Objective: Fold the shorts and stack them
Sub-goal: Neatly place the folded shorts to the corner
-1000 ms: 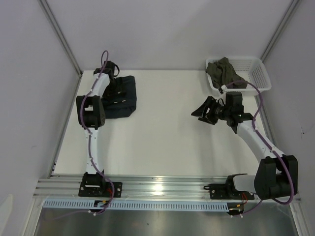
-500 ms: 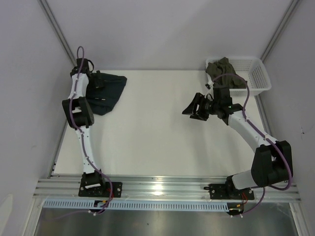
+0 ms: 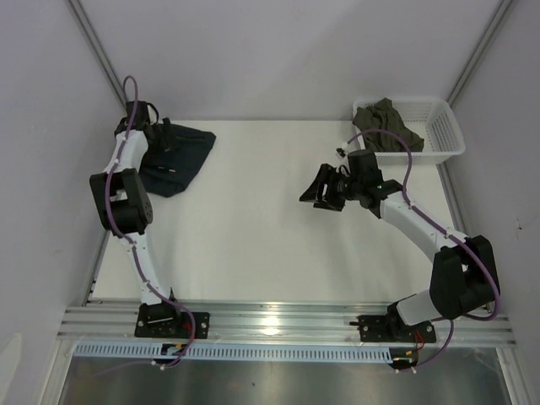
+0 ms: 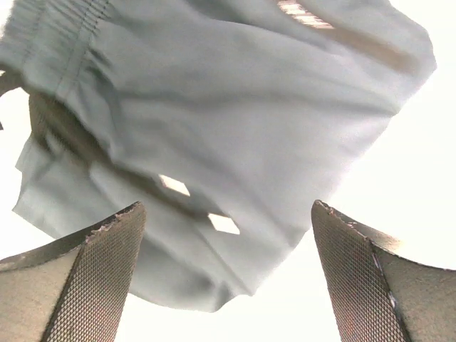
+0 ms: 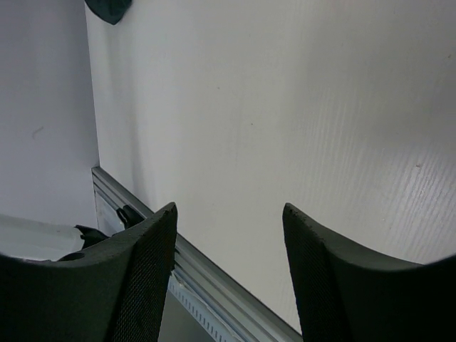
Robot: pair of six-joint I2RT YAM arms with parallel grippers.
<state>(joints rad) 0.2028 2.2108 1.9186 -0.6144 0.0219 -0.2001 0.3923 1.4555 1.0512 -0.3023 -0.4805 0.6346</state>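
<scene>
The shorts (image 3: 179, 157) lie folded into a dark, rumpled bundle in the far left corner of the white table (image 3: 270, 253), close to the left wall. The left gripper (image 3: 157, 137) hangs over their far left edge with its fingers (image 4: 107, 271) spread wide and nothing caught between them. In the left wrist view the cloth fills the space between and beyond the two tips, with the gathered waistband (image 4: 57, 35) at upper left and two small pale patches near the middle. Whether the tips touch the fabric cannot be told. Moving right, the middle of the table is plain white. The right gripper (image 3: 321, 189) hovers above it, well apart from the shorts and pointing left. Its fingers (image 5: 149, 263) stand partly apart and hold nothing. Its wrist view shows only bare tabletop between them and a dark corner of the shorts at the top edge. In the far right corner stands a white mesh basket (image 3: 445, 126) holding a crumpled olive-green garment (image 3: 384, 122). Pale grey walls enclose the table on three sides, and an aluminium rail (image 3: 287, 321) carrying both arm bases runs along its near edge.
</scene>
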